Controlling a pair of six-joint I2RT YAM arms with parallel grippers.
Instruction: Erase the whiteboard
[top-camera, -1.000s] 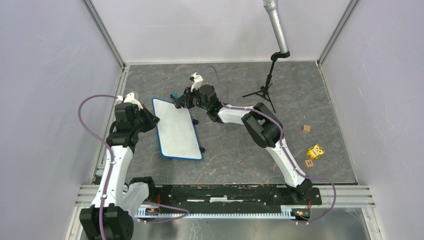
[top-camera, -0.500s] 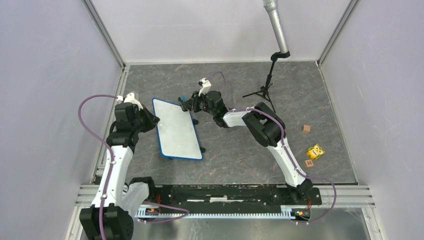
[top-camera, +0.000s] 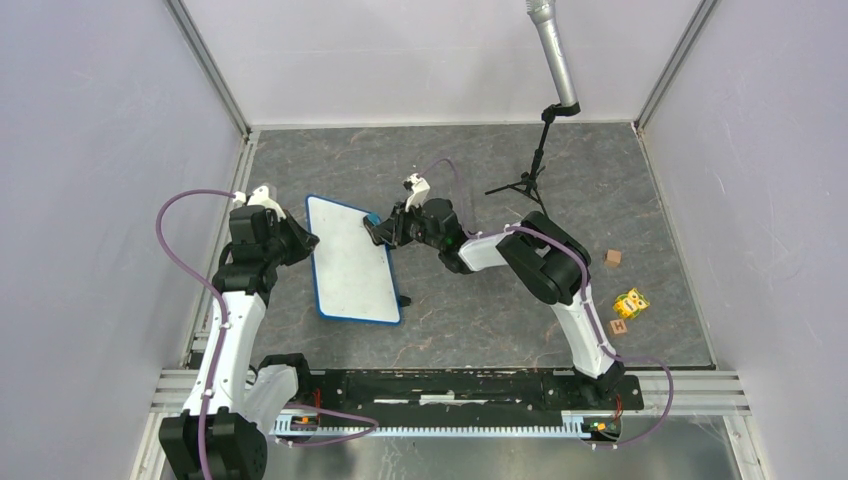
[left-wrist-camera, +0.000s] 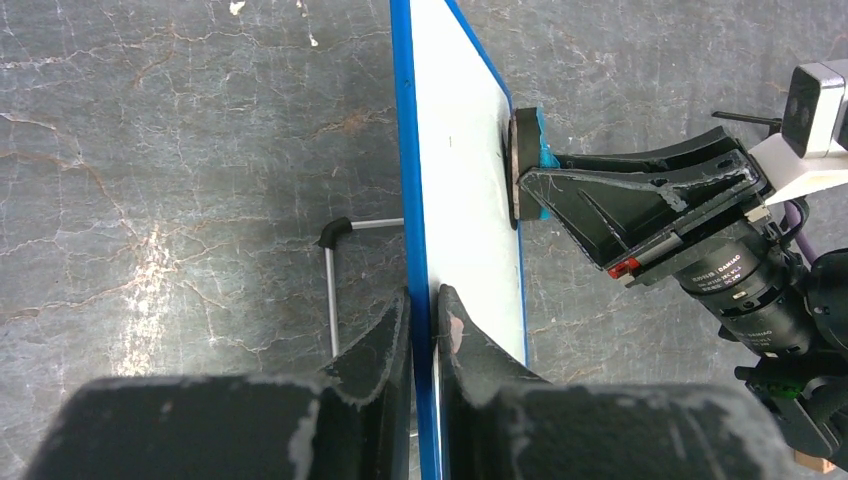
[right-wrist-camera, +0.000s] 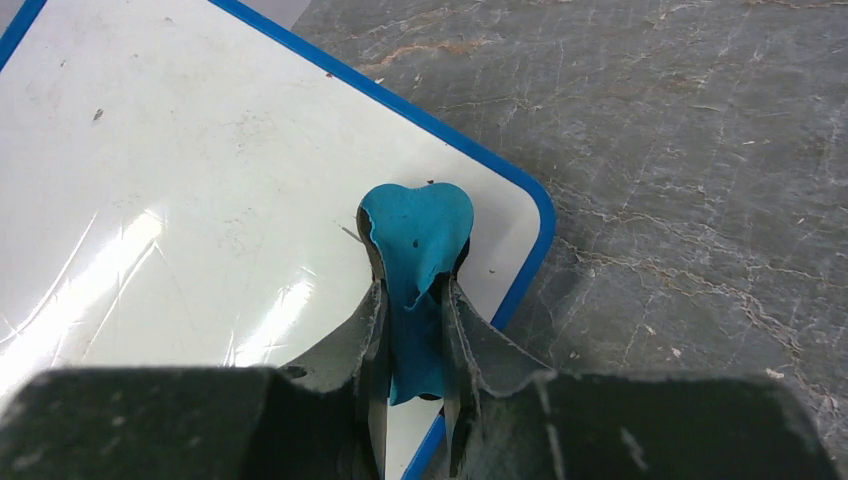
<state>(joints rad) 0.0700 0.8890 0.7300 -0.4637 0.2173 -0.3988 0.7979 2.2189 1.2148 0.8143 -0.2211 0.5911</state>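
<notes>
Blue-rimmed whiteboard (top-camera: 352, 262) left of bench centre, long sides running from far edge toward near edge, black feet (top-camera: 404, 300) showing along right side. Face white, glare-streaked, with faint specks and one short dark stroke just beside the eraser.

Left gripper (left-wrist-camera: 425, 305) clamped on left long rim, in its far half, one finger on either side of the blue edge, no gap showing. Board apparently raised on that side and leaning to the right; tilt hard to judge from above.

Right gripper (right-wrist-camera: 412, 300) clamped on teal eraser (right-wrist-camera: 417, 240), fingers almost together, soft block squeezed and bulging past the tips. Dark pad of eraser pressed flat against board face, touching, just inside rounded far-right corner; blue rim just beyond it. Right arm reaching in from the right half of the bench, wrist low over grey marbled bench top (top-camera: 480, 300).

Elsewhere: black tripod stand (top-camera: 528, 180) toward far edge, right of centre. Two small wooden blocks (top-camera: 612, 258) and yellow toy (top-camera: 631, 301) near right edge, well apart from board.
</notes>
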